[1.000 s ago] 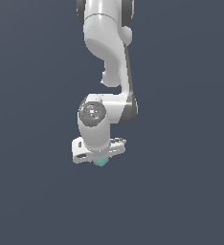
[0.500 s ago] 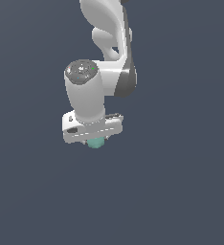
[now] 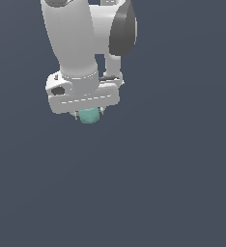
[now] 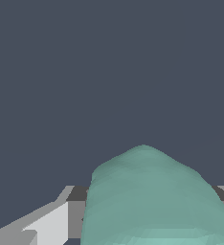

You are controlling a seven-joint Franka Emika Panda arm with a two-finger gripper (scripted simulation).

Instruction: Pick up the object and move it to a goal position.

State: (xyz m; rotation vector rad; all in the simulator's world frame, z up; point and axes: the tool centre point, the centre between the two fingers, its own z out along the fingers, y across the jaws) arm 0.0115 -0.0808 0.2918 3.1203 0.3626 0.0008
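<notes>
The object point(image 3: 90, 116) is a small teal-green block, and only its lower part shows beneath the white hand in the exterior view. My gripper point(image 3: 89, 114) is shut on it, with the short fingers mostly hidden behind the wide white hand. In the wrist view the object point(image 4: 152, 201) fills the near field as a large rounded teal mass, with a finger on each side of it, the right one only partly in view. The block hangs in the air, well clear of any surface. No goal marker is in view.
The white arm point(image 3: 74, 43) and its dark elbow joint point(image 3: 122, 31) rise above the hand in the exterior view. Everything else is a plain dark blue-grey background.
The arm has risen and come closer to the exterior camera, carrying the teal object with it. The hand now looks much larger and sits higher in the picture.
</notes>
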